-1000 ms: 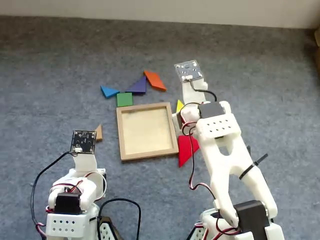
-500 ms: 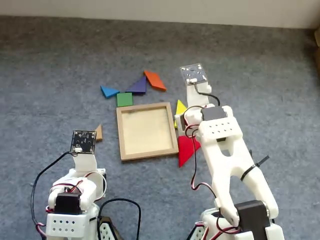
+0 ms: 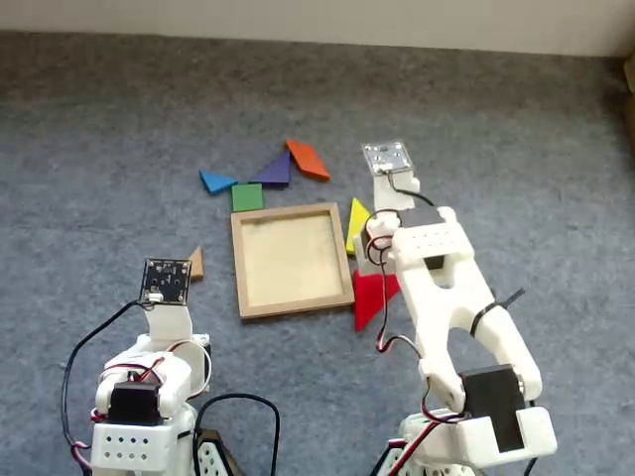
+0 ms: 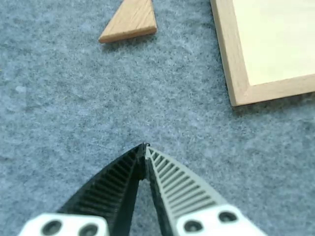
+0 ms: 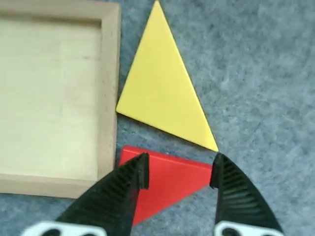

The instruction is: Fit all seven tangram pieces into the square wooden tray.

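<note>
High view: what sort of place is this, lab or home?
Probably an indoor tabletop robot workspace; lab or home is unclear. Cues: a grey carpet-like covering, a pale wall strip behind it, and a square wooden tray with a red triangle beside it.

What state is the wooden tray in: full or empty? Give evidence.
Empty. The tray has a bare floor; the yellow triangle and red triangle lie outside it.

"What's everything sitting on?"

"I'm seeing grey carpet (image 3: 516,149). The square wooden tray (image 3: 283,211) lies flat on it. Past its far rim are a blue triangle (image 3: 214,181), a purple triangle (image 3: 273,171), an orange parallelogram (image 3: 308,159) and a green square (image 3: 247,196)."

"And the sides?"

"A yellow triangle (image 3: 355,223) and a red triangle (image 3: 369,296) just beside its right rim, a tan triangle (image 3: 195,263) apart on the left."
</note>
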Action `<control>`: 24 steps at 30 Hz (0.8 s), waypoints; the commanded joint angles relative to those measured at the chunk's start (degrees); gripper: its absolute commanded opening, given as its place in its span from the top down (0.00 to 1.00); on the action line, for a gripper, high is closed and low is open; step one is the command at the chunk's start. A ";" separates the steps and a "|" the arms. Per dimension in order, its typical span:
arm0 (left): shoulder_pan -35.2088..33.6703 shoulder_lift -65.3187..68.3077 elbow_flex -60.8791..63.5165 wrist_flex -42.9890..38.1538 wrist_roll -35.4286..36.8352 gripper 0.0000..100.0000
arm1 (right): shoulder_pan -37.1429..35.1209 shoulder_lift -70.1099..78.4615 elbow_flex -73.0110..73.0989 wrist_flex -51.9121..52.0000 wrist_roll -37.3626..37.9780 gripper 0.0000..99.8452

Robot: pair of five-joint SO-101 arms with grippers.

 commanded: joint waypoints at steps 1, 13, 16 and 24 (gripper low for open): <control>0.57 -2.15 0.92 0.26 -0.18 0.99 | 1.01 -0.31 -3.82 -0.48 0.70 0.80; 0.57 -2.15 0.92 0.26 -0.18 0.99 | 1.01 -0.75 -4.26 3.91 0.70 0.79; 0.57 -2.15 0.92 0.26 -0.18 0.99 | 1.01 -0.66 -8.13 8.31 0.70 0.79; 0.57 -2.15 0.92 0.26 -0.18 0.99 | 1.10 -0.31 -15.60 17.10 0.70 0.75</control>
